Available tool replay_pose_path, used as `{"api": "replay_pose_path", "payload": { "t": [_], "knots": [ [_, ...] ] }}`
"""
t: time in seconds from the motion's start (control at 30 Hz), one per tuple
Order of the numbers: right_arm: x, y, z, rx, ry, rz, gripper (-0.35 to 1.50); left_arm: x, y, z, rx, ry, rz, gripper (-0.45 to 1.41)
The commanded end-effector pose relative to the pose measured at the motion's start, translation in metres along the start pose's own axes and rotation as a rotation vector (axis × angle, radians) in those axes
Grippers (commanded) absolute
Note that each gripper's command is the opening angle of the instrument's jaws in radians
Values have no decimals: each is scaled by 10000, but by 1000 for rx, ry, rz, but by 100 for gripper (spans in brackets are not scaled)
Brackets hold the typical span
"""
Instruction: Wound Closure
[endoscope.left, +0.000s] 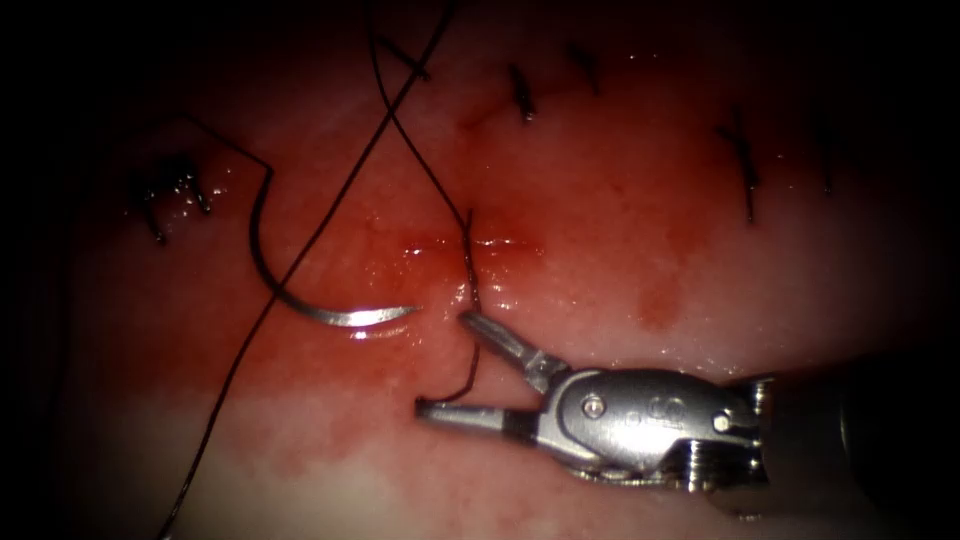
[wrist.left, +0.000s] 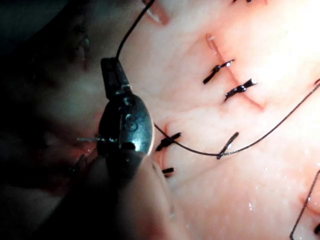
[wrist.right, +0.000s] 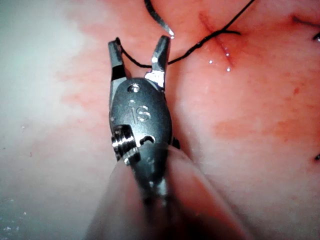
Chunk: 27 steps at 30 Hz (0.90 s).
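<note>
Straddling short thread tail (endoscope.left: 462, 380) w/ R tool (endoscope.left: 445, 365) jaws apart, nothing gripped | L tool (wrist.left: 114, 67) clenched on thread (wrist.left: 131, 32) | needle (endoscope.left: 300, 290) free on tissue (endoscope.left: 620, 240), left of cut (endoscope.left: 470, 245) | step: prob tail pickup; needs jaws closing on tail.

Needle (endoscope.left: 300, 290) lies free on the tissue (endoscope.left: 620, 260), left of the cut (endoscope.left: 470, 245). Right claw (endoscope.left: 445, 362) sits just below the cut, thread (endoscope.left: 468, 370) crossing between its spread jaws.

We see the right claw (endoscope.left: 448, 365) as dull, satin-grey metal, its housing finely grained and engraved. The curved needle (endoscope.left: 300, 300) is shiny steel catching glare. The thread (endoscope.left: 330, 215) looks dark, thin and matt. The tissue (endoscope.left: 620, 250) is soft, wet and glistening, slicked with red fluid (endoscope.left: 470, 245).
</note>
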Motion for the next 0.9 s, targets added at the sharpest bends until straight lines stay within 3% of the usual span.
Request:
{"api": "replay_pose_path", "payload": {
  "t": [0.03,0.1,0.17,0.2,0.27,0.33,0.4,0.53,0.6,0.63,0.67,0.73,0.9],
  "knots": [
    [-8,0,-3,-3,-16,-1,103,-2,8,3,-32,23,-20,-45],
    [-8,4,-8,-7,-30,-2,98,5,21,-4,-87,73,-52,-45],
    [-9,11,-12,-2,-46,-32,76,9,32,-12,-131,108,-70,-45],
    [-9,13,-12,6,-45,-69,74,12,39,-17,-153,120,-82,-45],
    [-8,20,-11,60,-36,-152,73,16,49,-24,-174,132,-102,-45],
    [-6,26,-8,89,-43,-165,68,18,63,-32,-193,140,-118,-45],
    [-2,31,-6,128,-56,-168,49,19,77,-35,-209,145,-129,-45],
    [16,41,6,186,-18,-162,44,13,122,-31,-246,143,-175,-45],
    [24,41,10,190,9,-156,26,9,139,-27,-261,145,-187,-45],
    [27,39,14,195,22,-130,-10,8,146,-25,-265,143,-198,-45],
    [29,37,16,203,21,-105,-30,7,152,-24,-272,144,-202,-45],
    [32,33,23,193,11,-8,-35,4,166,-22,-288,146,-217,-45],
    [35,27,41,168,9,55,-35,1,195,-19,-324,149,-259,-45]
  ]
}}
